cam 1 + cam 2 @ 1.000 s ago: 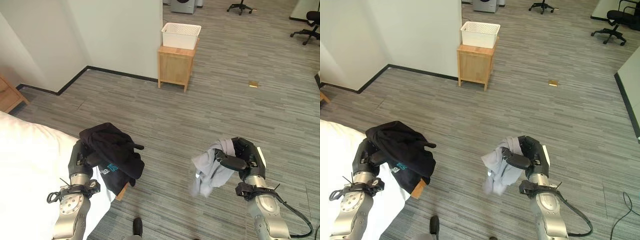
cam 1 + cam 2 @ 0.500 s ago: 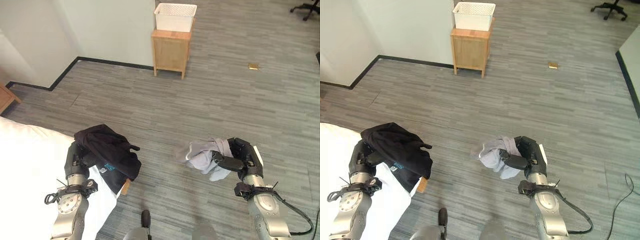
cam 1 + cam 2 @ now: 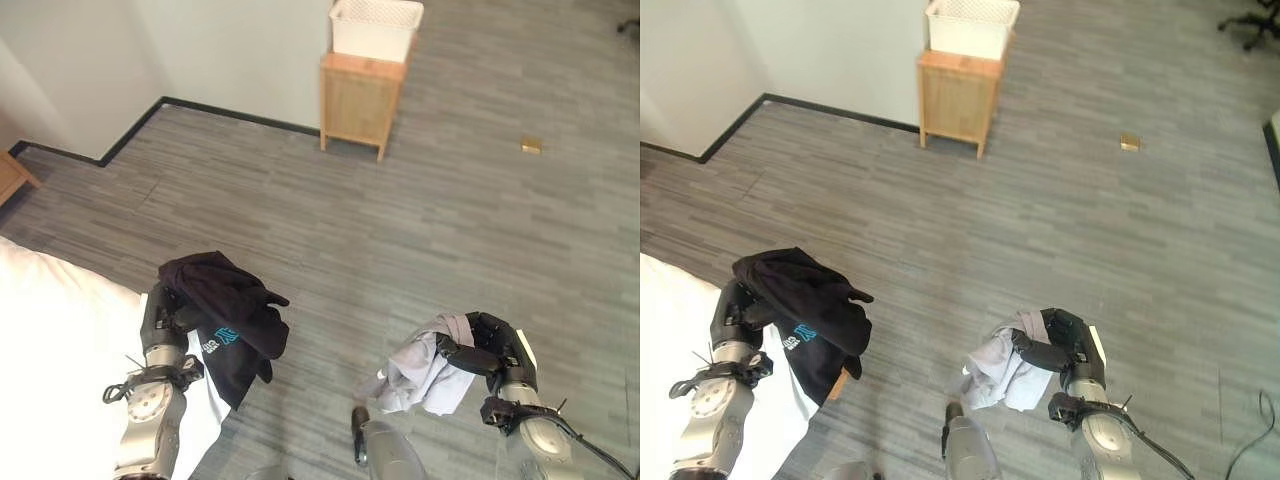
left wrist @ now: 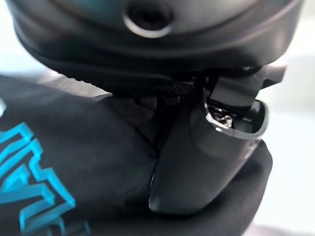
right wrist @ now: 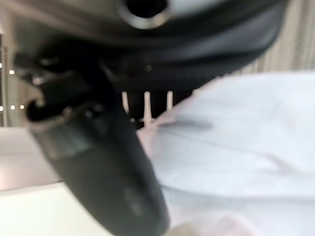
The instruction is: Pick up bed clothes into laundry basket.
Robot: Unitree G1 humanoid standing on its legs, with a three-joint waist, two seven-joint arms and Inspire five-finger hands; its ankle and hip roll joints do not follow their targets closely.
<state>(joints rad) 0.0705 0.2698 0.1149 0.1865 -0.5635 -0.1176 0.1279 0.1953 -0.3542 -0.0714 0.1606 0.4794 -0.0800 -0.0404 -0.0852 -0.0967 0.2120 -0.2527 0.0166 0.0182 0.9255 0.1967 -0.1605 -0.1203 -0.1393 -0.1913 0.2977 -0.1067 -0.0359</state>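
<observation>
The left robot hand [image 3: 160,318] has its thumb and fingers curled into a crumpled black garment with turquoise print [image 3: 228,312]; the wrist view shows the thumb pressed into the dark cloth. The garment is draped over the hand and hangs down beside the edge of the white bed [image 3: 50,350]. The right robot hand [image 3: 497,350] is likewise closed on a pale grey bundled garment [image 3: 420,365], whose loose end dangles toward the robot's left, above the grey striped carpet floor [image 3: 450,220].

Both pieces of clothing are thus already in hand, each just in front of and touching its own palm. What the coming move turns on is the white perforated plastic laundry basket [image 3: 375,26], which sits on top of a small light wooden cabinet [image 3: 358,105] against the white wall [image 3: 240,50], far ahead and well apart from both hands. It lies straight ahead between the two arms, somewhat nearer the right hand's line than the left's. In my judgement the floor must be crossed before either garment can be dropped in.
</observation>
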